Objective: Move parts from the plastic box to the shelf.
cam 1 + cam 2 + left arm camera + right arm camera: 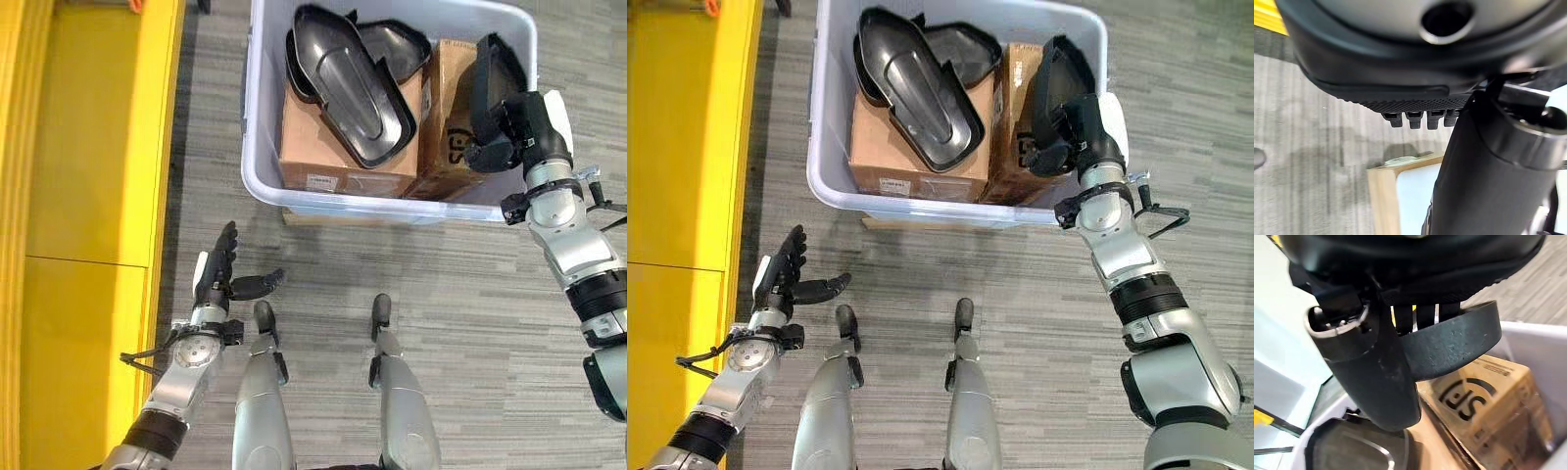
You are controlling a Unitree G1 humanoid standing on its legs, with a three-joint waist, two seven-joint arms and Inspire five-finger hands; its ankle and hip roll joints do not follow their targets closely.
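The right hand (1073, 132), arm stretched forward over the plastic box (263, 147), grips a black part (490, 78) at the box's right side. More parts (348, 83) lie on cardboard cartons (333, 147) inside. The left hand (220, 274) hovers low above the floor, fingers loosely spread.

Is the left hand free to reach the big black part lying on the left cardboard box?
Probably yes. The left hand is open and holds nothing, low beside the plastic box; the black part lies uncovered on top, though the hand must rise over the box wall.
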